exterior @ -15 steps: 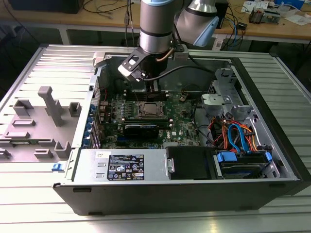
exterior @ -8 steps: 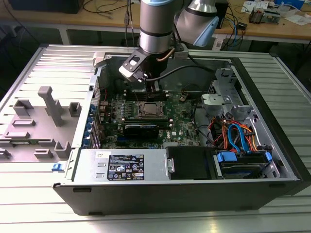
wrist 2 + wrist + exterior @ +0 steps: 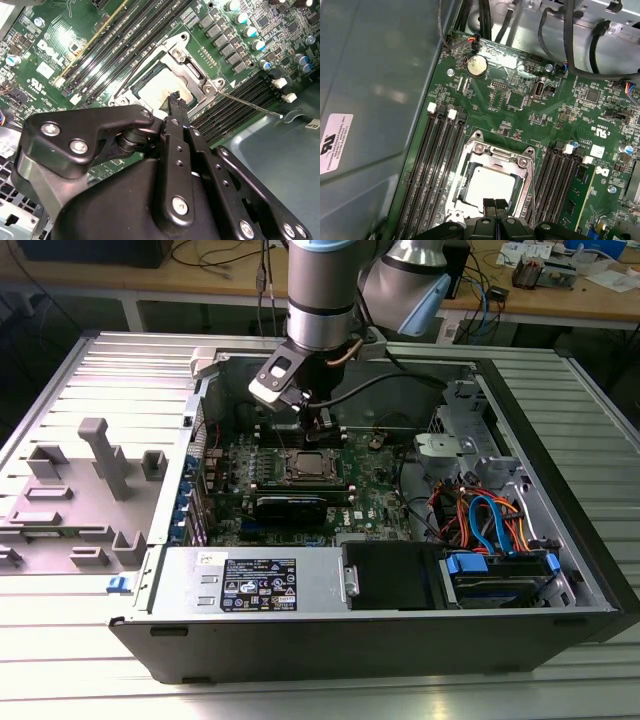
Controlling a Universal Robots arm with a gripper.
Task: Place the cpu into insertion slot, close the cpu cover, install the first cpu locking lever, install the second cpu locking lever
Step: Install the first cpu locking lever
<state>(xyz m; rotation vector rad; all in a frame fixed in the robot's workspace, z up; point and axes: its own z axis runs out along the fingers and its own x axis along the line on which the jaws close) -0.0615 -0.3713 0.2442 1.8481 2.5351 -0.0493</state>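
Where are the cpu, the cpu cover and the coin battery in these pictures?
cpu (image 3: pixel 489 184), first wrist view, middle of its silvery top.
cpu cover (image 3: pixel 497 157), first wrist view, the frame's bar on the battery's side of the window.
coin battery (image 3: pixel 476 65), first wrist view, centre of its round face.

Markings inventory; print is noted by place, wording not transcribed.
1. White rectangular paper label (image 3: pixel 335 142) with black print and a round mark, stuck on the grey metal case wall (image 3: pixel 380 75).
2. Dark rectangular label (image 3: pixel 258 585) with white symbols and lines of print, on the silver metal power supply box (image 3: pixel 320 585); small white sticker (image 3: pixel 207 559) just beside it.
3. White printed logo (image 3: pixel 602 170), white certification mark (image 3: pixel 601 132) and white barcode sticker (image 3: pixel 597 150), all on the green motherboard (image 3: pixel 520 107).
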